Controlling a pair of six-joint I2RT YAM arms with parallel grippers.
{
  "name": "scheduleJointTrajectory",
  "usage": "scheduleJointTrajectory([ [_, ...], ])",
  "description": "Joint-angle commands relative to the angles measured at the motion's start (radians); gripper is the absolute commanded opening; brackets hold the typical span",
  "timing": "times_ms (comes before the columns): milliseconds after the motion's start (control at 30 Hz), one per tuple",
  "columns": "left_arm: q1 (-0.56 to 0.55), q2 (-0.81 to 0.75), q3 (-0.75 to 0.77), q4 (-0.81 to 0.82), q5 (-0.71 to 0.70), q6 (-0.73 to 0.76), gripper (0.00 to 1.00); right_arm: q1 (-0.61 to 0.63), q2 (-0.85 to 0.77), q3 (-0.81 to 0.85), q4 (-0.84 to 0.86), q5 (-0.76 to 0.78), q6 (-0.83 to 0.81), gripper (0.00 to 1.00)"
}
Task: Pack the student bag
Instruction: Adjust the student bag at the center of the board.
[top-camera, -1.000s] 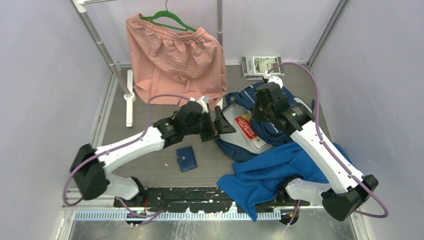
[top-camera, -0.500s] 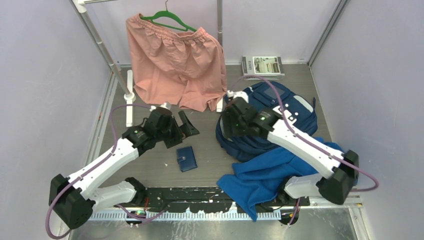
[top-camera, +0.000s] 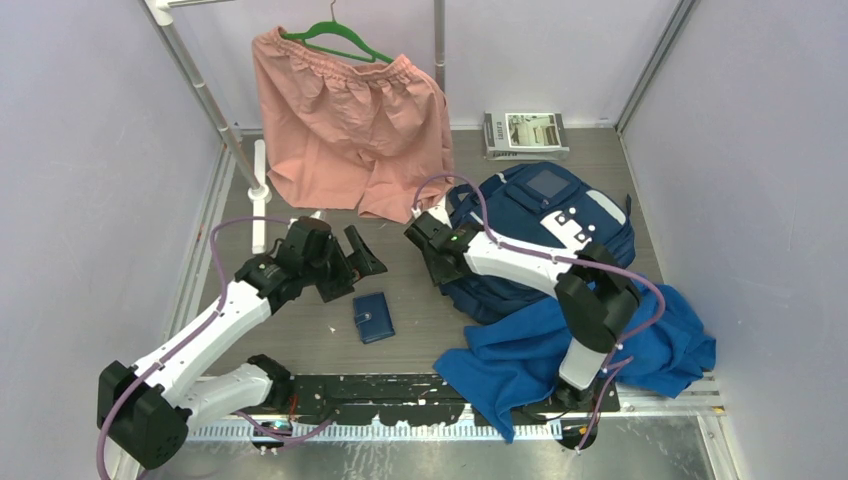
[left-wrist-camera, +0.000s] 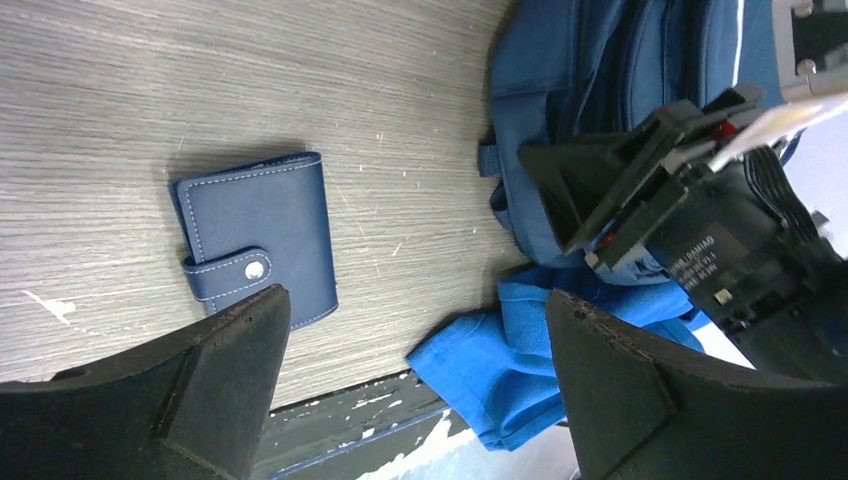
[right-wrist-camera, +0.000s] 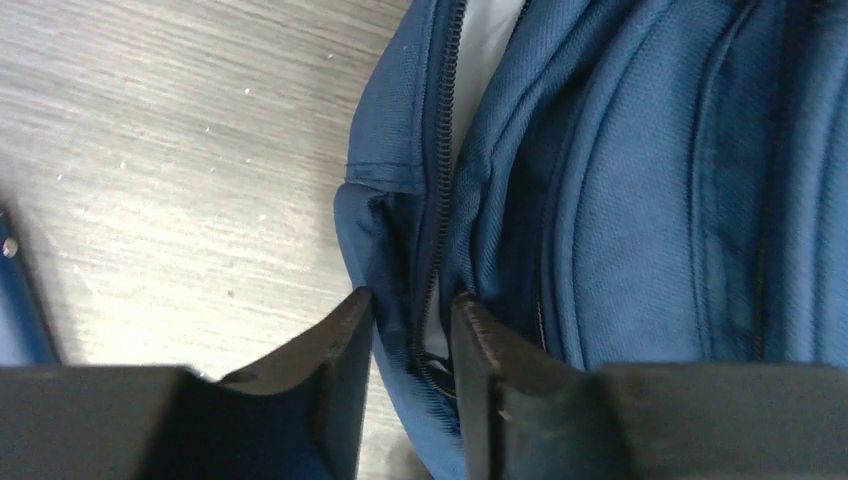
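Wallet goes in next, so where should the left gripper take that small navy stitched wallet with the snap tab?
Probably from above: the small navy snap-tab wallet lies flat and closed on the table. Pinch across its shorter width, spine to tab edge; the open left gripper looks wide enough.

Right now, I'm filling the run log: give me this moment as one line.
left gripper: open, near wallet | right gripper: astride student bag zipper, grip unclear | zipper: partly open

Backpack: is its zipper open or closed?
Open, at least partly: on the backpack the zipper teeth stand apart, with something white showing between.
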Motion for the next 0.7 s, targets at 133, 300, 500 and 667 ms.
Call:
scheduleJointTrajectory([
  [133, 0.0, 0.045, -0.02, 0.087, 0.076, 0.008, 0.97, -0.01, -0.104, 0.005, 0.017, 0.118, 0.002, 0.01],
  [300, -0.043, 0.124, -0.027, 0.174, 0.081, 0.012, 0.93, -0.073, -0.4, 0.016, -0.059, 0.225, 0.009, 0.01],
  [500, -0.181, 0.279, 0.095, 0.228, -0.086, 0.084, 0.99, -0.169, -0.58, 0.109, -0.168, 0.24, -0.024, 0.01],
  [667, -0.231, 0.477, 0.239, 0.304, -0.1, 0.081, 1.0, -0.232, -0.617, 0.117, -0.232, 0.267, -0.03, 0.01],
])
